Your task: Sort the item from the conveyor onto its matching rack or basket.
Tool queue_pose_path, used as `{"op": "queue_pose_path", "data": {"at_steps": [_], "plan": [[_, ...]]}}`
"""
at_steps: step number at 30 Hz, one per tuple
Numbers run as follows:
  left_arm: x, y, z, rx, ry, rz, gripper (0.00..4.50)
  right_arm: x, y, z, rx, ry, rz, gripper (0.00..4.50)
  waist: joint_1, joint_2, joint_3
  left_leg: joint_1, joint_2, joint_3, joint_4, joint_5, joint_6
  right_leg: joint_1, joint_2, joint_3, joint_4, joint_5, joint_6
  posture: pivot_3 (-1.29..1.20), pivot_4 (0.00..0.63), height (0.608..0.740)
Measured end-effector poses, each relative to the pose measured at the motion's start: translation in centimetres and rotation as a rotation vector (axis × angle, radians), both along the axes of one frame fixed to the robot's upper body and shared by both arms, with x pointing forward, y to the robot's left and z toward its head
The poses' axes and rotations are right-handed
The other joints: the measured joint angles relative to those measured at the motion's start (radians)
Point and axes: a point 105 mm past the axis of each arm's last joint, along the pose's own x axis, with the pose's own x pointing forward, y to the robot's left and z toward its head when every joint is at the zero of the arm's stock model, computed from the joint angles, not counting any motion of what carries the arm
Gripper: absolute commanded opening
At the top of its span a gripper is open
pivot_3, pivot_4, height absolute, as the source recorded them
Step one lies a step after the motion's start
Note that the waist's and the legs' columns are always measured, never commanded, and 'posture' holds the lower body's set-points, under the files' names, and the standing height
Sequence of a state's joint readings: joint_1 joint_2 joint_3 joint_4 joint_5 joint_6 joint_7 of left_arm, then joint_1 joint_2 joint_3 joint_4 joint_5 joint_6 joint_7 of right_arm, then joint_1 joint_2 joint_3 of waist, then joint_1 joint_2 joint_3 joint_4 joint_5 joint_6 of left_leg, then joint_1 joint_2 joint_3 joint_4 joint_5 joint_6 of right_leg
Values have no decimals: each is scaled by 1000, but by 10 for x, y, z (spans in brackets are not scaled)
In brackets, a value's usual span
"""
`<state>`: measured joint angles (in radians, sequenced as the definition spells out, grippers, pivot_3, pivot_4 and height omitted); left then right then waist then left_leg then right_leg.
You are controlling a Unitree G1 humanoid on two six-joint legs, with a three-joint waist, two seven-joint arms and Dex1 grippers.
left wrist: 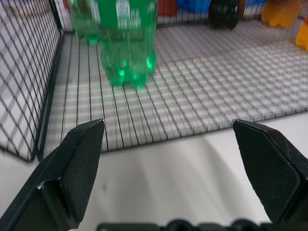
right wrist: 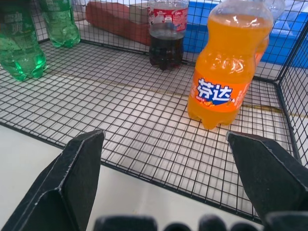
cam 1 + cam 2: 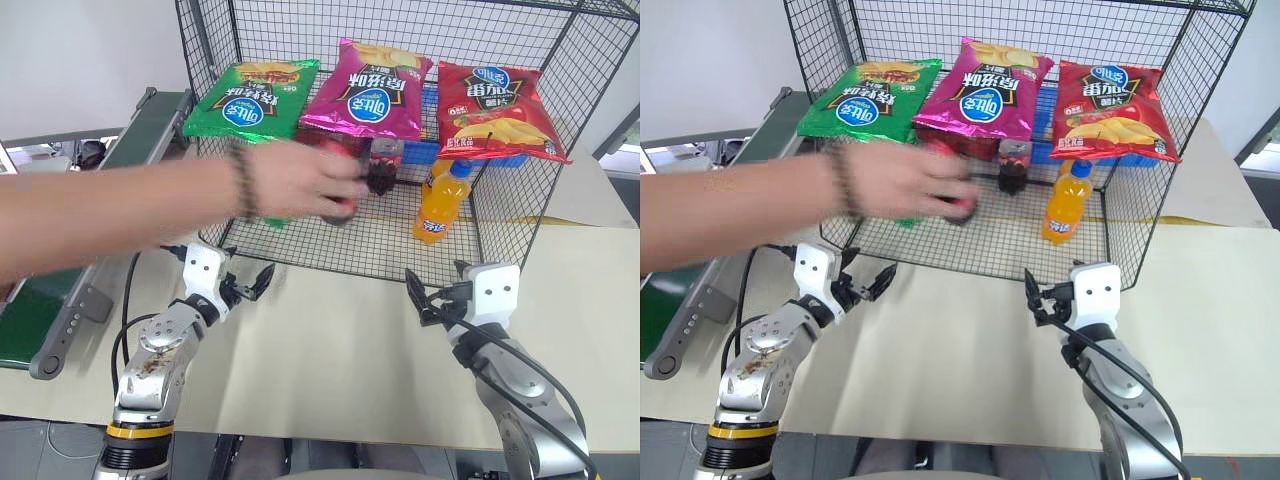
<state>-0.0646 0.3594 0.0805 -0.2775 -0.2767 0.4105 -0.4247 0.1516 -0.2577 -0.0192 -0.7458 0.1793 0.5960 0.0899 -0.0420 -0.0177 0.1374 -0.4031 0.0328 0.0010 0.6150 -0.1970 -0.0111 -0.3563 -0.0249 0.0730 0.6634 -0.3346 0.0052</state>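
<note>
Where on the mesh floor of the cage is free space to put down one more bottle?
The front strip of the black wire cage's mesh floor is bare, between the green bottles and the orange soda bottle. The back is crowded: the cola bottle stands there, and a person's hand reaches in over the middle.

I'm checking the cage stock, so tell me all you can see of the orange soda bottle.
The orange soda bottle is clear plastic filled with bright orange liquid, with an orange label printed in blue and white and a blue cap. It stands upright on the cage's mesh floor, near the right wall, apart from the cola bottle. Nothing grips it.
</note>
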Motion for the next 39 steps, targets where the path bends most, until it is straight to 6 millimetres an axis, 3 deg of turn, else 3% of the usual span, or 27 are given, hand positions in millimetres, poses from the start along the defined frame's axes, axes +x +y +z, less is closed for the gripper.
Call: {"op": "queue_pose_path", "data": {"at_steps": [6,14,30,35,39], "plan": [[0,4,2,3,-5,13,4500,2,3,4,-4,-13,30,4462,-1,0,0,0,0,0,0,0,0,0,0,0,0,0,0,0,150,740],[-1,37,10,15,-32,126,4500,5,7,3,-4,-10,58,4462,0,0,0,0,0,0,0,0,0,0,0,0,0,0,0,0,150,740],[-1,36,10,-8,-30,124,4500,3,8,-3,-2,-2,84,4462,-1,0,0,0,0,0,0,0,0,0,0,0,0,0,0,0,150,740],[0,55,21,-33,-59,196,4500,4,22,9,-46,-5,281,4462,-5,0,0,1,1,1,0,0,0,0,0,0,0,0,0,0,150,740],[-2,89,47,-85,-137,312,4500,4,48,45,-13,-30,579,4462,-8,-1,1,1,1,0,0,0,0,0,1,0,0,0,0,0,150,740]]}}
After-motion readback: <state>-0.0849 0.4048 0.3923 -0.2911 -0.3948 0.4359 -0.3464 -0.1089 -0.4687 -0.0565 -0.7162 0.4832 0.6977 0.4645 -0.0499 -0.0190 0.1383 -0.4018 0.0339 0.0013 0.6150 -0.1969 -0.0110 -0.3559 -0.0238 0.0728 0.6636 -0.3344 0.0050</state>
